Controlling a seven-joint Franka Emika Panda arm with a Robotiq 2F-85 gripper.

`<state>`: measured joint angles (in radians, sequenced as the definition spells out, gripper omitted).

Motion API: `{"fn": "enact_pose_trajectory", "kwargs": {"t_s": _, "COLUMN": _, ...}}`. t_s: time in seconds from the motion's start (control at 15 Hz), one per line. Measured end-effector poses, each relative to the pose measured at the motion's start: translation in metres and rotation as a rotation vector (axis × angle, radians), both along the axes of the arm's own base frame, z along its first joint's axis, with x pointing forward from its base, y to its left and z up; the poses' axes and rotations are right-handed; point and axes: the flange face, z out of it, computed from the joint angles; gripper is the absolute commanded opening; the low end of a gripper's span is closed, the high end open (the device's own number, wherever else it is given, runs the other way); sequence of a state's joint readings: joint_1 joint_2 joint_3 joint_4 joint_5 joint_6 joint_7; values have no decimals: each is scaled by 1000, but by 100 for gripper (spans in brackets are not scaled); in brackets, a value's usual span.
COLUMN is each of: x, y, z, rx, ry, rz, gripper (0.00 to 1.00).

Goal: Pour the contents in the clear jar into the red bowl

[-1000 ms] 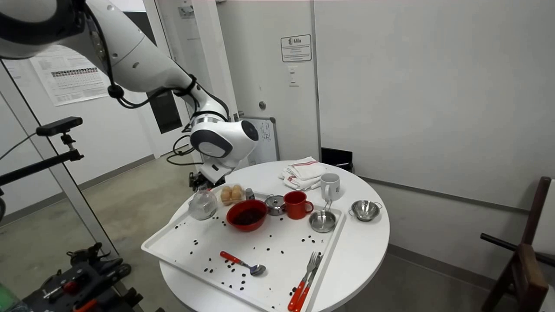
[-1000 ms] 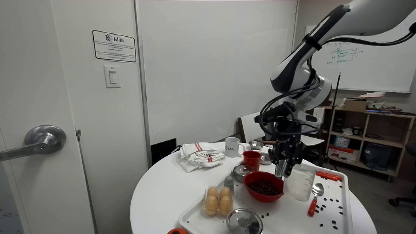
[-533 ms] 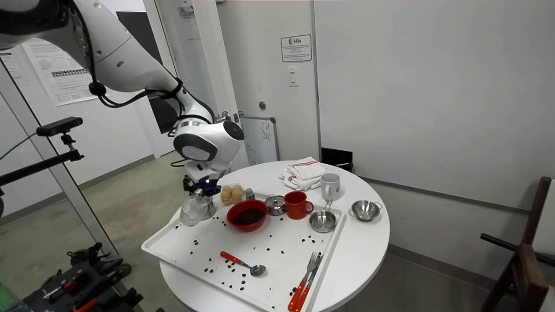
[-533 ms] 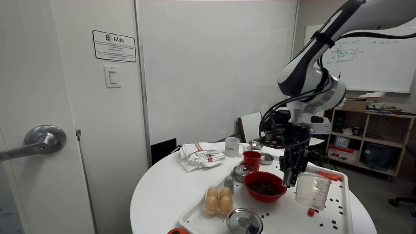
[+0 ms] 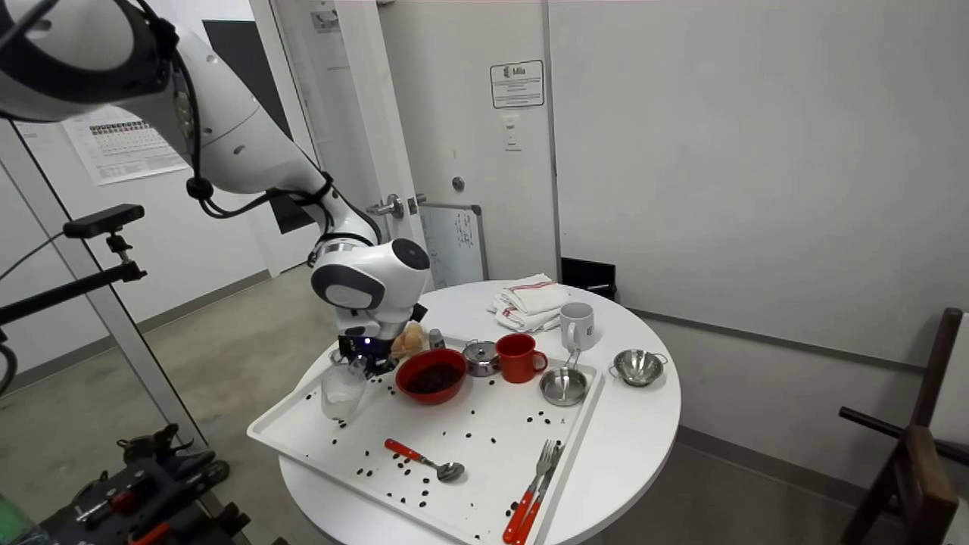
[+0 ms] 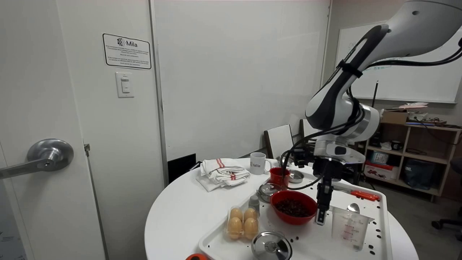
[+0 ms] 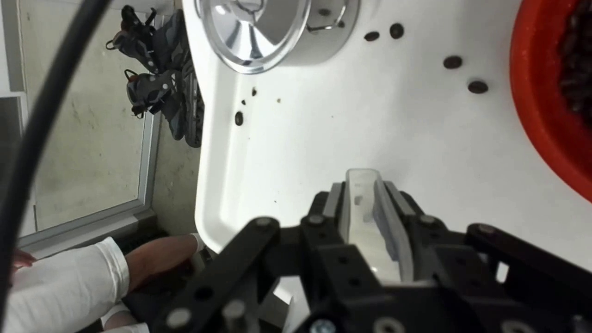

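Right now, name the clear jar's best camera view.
An exterior view, where the clear jar shows spout and reddish markings. In an exterior view it blends into the white tray; the wrist view shows only part, in the claw.

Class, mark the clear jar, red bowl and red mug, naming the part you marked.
Clear jar (image 6: 348,228): in an exterior view, on its side wall.
Red bowl (image 7: 535,99): in the wrist view, on its wall.
Red mug (image 5: 515,367): in an exterior view, on its body.

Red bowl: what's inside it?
Inside the red bowl: many dark beans. Its bottom, and whatever lies below the top beans, is covered and can't be seen.
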<state>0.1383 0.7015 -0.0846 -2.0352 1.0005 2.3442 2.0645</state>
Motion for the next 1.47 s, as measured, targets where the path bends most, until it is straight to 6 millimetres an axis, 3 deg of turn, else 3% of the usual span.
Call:
{"fn": "enact_pose_trajectory", "kwargs": {"t_s": 0.4, "x": 2, "y": 2, "z": -40, "rx": -32, "ry": 144, "rz": -157, "gripper": 6}}
{"fn": "enact_pose_trajectory", "kwargs": {"t_s": 0.47, "x": 2, "y": 3, "z": -45, "rx": -35, "ry": 163, "rz": -178, "gripper": 47}}
{"fn": "enact_pose_trajectory", "kwargs": {"t_s": 0.53, "x": 3, "y": 4, "z": -48, "rx": -36, "ry": 177, "rz": -196, "gripper": 48}}
{"fn": "enact_pose_trajectory", "kwargs": {"t_s": 1.0, "x": 12, "y": 10, "z": -47, "rx": -13, "ry": 199, "rz": -260, "gripper": 98}}
{"fn": "enact_pose_trajectory", "kwargs": {"t_s": 1.27, "x": 18, "y": 14, "z": -39, "rx": 31, "ry": 180, "rz": -291, "gripper": 100}}
{"fn": "enact_pose_trajectory", "kwargs": {"t_s": 1.47, "x": 23, "y": 21, "z": -14, "rx": 140, "ry": 81, "rz": -283, "gripper": 100}}
